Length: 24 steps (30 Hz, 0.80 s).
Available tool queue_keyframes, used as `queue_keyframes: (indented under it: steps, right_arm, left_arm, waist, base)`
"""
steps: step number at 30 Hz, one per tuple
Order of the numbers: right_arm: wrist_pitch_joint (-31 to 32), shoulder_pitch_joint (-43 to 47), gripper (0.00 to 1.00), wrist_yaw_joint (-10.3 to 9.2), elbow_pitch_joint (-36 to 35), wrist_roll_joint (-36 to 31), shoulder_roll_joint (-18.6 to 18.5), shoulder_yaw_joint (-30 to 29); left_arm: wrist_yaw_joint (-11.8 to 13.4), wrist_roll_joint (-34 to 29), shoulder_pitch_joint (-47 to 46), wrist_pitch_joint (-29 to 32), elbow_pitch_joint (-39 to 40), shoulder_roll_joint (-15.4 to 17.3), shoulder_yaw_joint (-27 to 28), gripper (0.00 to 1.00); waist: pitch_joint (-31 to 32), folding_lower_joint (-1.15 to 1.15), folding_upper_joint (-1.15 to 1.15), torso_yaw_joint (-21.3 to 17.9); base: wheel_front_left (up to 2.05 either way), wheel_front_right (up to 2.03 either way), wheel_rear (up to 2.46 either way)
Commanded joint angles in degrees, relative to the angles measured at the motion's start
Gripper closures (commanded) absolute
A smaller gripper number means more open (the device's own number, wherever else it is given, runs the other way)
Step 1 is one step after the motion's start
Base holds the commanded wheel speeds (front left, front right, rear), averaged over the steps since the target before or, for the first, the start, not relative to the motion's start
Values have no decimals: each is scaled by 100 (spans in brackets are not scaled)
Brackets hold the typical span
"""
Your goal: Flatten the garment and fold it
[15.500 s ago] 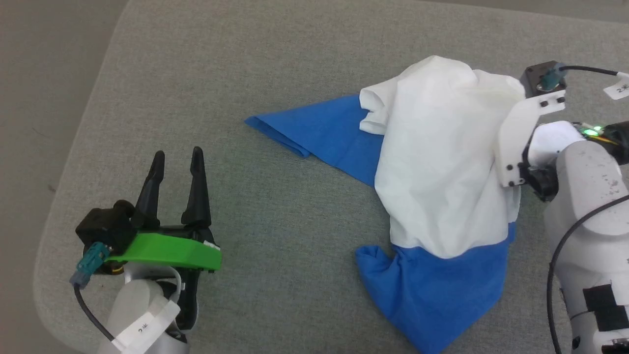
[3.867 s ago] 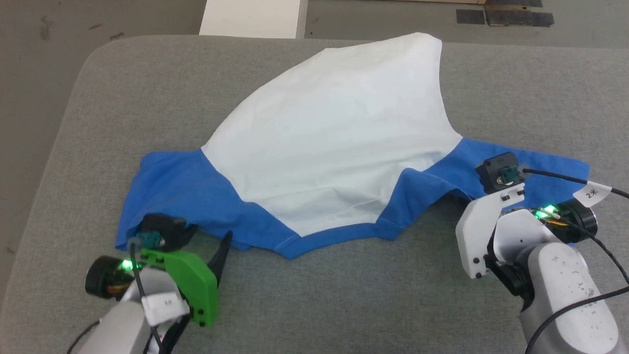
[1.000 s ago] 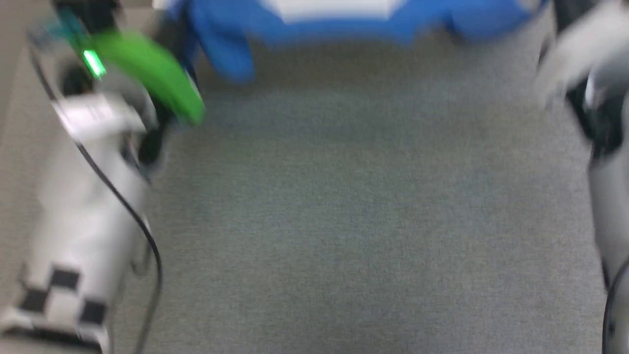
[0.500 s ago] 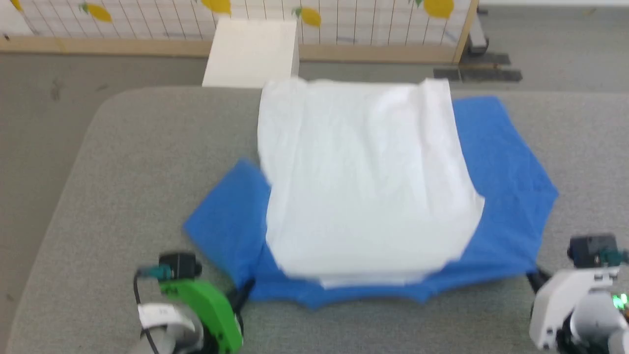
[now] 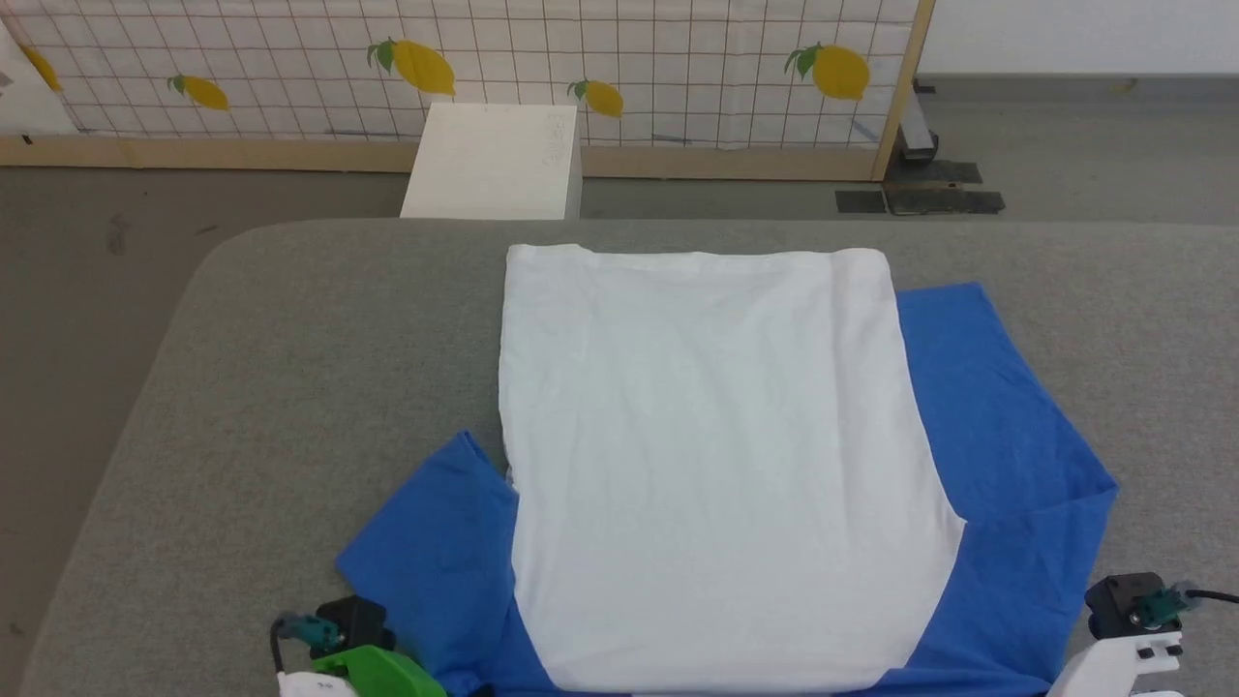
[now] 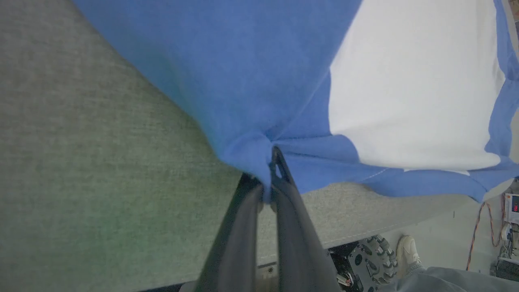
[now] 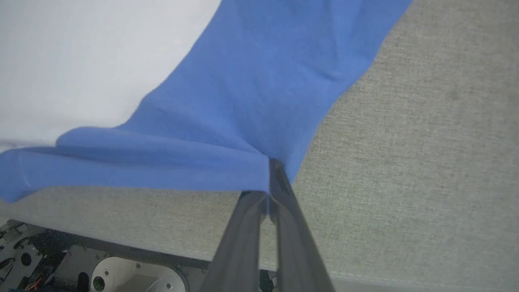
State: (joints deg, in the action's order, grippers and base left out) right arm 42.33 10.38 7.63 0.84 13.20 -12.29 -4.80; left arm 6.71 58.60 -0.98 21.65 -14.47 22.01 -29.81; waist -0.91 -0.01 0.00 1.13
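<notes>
Grey table (image 5: 290, 387), garment (image 5: 716, 465) at near edge

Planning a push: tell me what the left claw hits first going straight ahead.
The shirt: the left claw is shut on its blue edge, with more blue cloth straight ahead.

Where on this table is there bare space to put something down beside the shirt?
Widest bare patch: grey table left of the garment, out to the table's left edge. Another lies right of the blue sleeve. Thin strip beyond its far edge. Crowded: near edge, where left hand and right hand pinch the cloth.
</notes>
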Motion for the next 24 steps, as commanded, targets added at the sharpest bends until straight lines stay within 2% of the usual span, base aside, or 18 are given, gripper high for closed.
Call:
queue_keyframes:
  steps: [1,2,3,4,10,11,15,16,24]
  right_arm:
    - [-52,-1,100,-14,13,-82,-7,-35]
    - [-67,-17,100,-14,34,-110,-4,-28]
    - [-92,-36,53,-14,36,-116,2,-33]
    - [-96,-46,0,-14,29,-119,-2,-35]
    - [-16,-75,0,-14,-275,-60,-95,-185]
    - [46,-110,0,-14,-542,-6,-57,-398]
    - [94,-213,0,-14,-904,128,102,-813]
    - [92,-257,0,-14,-977,144,129,-905]
    - [8,-1138,0,-14,-1185,88,230,-1432]
  left_arm:
    - [154,56,193,-28,-63,98,103,56]
    - [184,79,192,-55,-21,102,153,0]
    - [231,133,196,-73,41,105,229,0]
    - [271,166,204,-63,101,126,277,0]
    - [643,259,433,106,732,585,598,0]
    - [885,292,622,65,1163,866,883,0]
    - [1051,52,595,-608,1763,1014,1354,0]
    - [1061,-83,548,-839,1847,1038,1438,0]
    - [572,-1206,-15,-3156,1857,894,1802,0]
  waist:
    - [-15,1,0,-7]
    - [-15,1,0,-11]
    - [-7,1,0,-15]
    - [-2,1,0,-21]
    - [74,1,0,-108]
    - [76,1,0,-149]
    - [6,1,0,-139]
    - [-20,1,0,-137]
    - [-461,1,0,-191]
  base:
    - [0,0,0]
    - [0,0,0]
    - [0,0,0]
    - [0,0,0]
    - [0,0,0]
    - [0,0,0]
    - [0,0,0]
    - [0,0,0]
    - [0,0,0]
